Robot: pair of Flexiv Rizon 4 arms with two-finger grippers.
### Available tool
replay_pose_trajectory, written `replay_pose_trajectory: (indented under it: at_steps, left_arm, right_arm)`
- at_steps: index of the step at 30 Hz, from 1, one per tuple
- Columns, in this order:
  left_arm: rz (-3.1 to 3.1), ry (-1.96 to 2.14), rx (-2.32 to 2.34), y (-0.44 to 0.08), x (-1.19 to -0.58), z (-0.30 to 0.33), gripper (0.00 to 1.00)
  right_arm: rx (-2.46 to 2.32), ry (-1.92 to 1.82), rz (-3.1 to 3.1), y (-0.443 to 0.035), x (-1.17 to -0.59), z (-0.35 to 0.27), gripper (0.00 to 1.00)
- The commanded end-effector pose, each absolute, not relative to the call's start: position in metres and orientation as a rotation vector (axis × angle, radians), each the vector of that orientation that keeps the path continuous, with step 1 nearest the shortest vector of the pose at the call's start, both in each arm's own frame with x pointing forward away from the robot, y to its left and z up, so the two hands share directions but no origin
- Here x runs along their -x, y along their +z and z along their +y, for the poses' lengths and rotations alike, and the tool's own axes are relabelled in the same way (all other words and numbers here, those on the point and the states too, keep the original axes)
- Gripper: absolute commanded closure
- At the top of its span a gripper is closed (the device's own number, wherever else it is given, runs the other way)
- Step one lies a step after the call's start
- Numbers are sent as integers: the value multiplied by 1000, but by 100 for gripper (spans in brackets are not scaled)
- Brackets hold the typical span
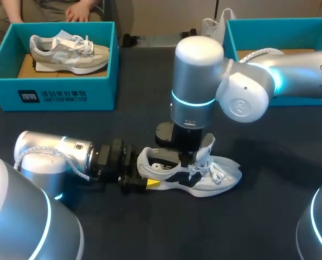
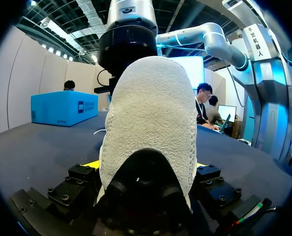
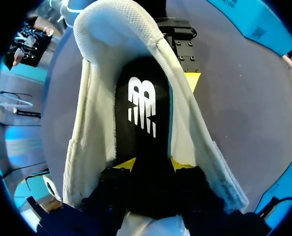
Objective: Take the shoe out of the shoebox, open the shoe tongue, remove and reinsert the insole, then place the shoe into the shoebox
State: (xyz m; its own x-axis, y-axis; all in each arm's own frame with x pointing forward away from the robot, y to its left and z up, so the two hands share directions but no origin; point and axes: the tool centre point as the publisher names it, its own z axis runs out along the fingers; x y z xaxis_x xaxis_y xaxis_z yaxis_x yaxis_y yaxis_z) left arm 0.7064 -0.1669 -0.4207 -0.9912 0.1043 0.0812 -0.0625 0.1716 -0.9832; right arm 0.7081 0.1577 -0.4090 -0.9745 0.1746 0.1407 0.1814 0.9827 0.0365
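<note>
Shoe (image 1: pixel 220 176) of white knit mesh with black side panels stands on its sole in the lower middle of the head view, on the dark worktop (image 1: pixel 269 216) and well apart from both boxes, so I'd say the first step is done. Its white tongue (image 1: pixel 207 147) stands pulled up and forward, which looks like the opening step finished too.

The flat black insole with a white logo (image 3: pixel 141 113) lies inside the shoe. The right claw (image 3: pixel 153 164), coming straight down from above, has a yellow tip on either side of the insole's middle and is not yet pinching it. I cannot tell whether the insole is about to be lifted out or has just been pushed back in.

The left claw (image 2: pixel 147 169), level with the worktop at the lower left, is clamped on the shoe's heel, steadying it.

Whatever remains of the insole work is still to do, as is the return to the teal cardboard shoebox (image 1: pixel 232 40) at the upper right. A second teal shoebox (image 1: pixel 52 92) at the upper left holds a beige trainer (image 1: pixel 69 51).
</note>
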Motion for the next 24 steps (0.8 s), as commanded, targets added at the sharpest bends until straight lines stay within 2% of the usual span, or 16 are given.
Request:
replay_pose_trajectory:
  at_steps: [1,11,19,21,24]
  left_arm:
    - [-2305,1944,36,-420,-709,-168,100]
    - [-2305,1944,36,-420,-709,-168,100]
    - [-2305,1944,36,-420,-709,-168,100]
    - [-2305,1944,36,-420,-709,-168,100]
    - [-2305,1944,36,-420,-709,-168,100]
  right_arm:
    - [280,-63,-3008,-423,-686,162,62]
    - [289,-63,-3028,-416,-688,161,62]
    - [282,-96,-2985,-434,-688,164,59]
    - [283,-100,-2974,-436,-687,164,61]
    - [293,-103,-2961,-438,-684,163,74]
